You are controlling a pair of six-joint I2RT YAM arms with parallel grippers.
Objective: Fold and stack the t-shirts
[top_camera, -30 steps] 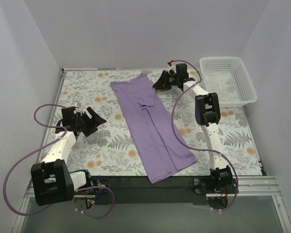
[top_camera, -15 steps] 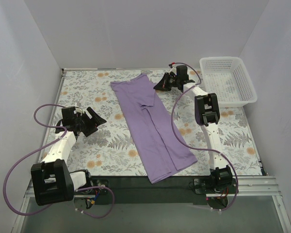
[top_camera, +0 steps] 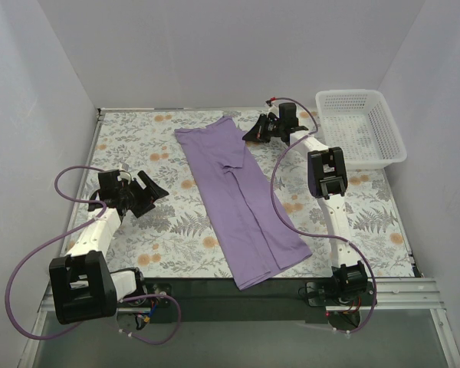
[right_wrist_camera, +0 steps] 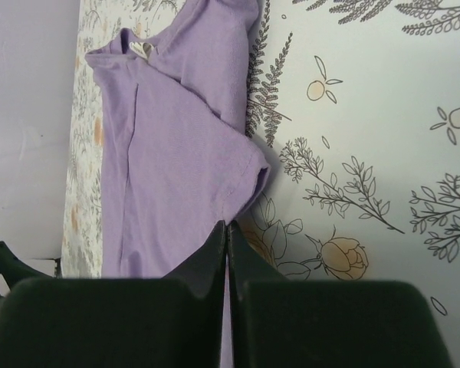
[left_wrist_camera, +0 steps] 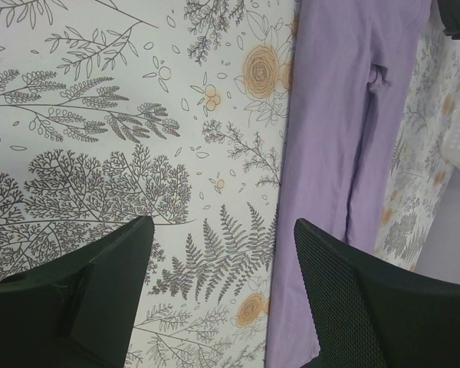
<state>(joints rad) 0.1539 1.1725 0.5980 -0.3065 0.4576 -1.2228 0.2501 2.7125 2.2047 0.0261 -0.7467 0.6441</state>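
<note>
Left of the basket (top_camera: 349,93), the shirt (top_camera: 238,199) lies flat as a long strip, with its collar end farthest from the arm bases. Between basket and shirt, the right gripper (right_wrist_camera: 226,230) sits at the sleeve edge, fingers pressed together. Whether fabric is caught between them cannot be told. On the shirt's side away from the basket, the left gripper (left_wrist_camera: 222,226) hovers, fingers apart, holding nothing. Risk: a pinch on one layer only, or on none, probably drags the strip askew when lifted.
</note>
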